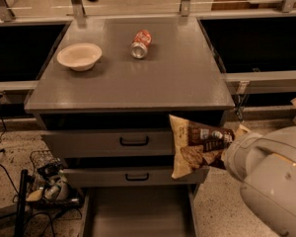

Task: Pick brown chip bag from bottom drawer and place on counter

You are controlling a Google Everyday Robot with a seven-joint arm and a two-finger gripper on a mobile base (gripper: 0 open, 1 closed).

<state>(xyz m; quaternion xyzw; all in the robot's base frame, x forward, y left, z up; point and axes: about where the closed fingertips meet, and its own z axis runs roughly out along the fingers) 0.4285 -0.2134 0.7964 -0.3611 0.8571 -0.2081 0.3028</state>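
Note:
The brown chip bag (197, 144) hangs in the air in front of the right ends of the two upper drawers, below the counter's front edge. My gripper (228, 154) is at the bag's right end, mostly hidden behind my white arm (269, 177), and carries the bag. The bottom drawer (138, 211) is pulled open below; its visible grey tray holds nothing. The counter (153, 78) is the dark grey top above.
A cream bowl (79, 56) sits at the counter's left. A red-orange soda can (140, 43) lies on its side at the back middle. Two upper drawers with black handles (134, 141) are shut. A wire rack with clutter and cables (49, 184) stands on the floor at left.

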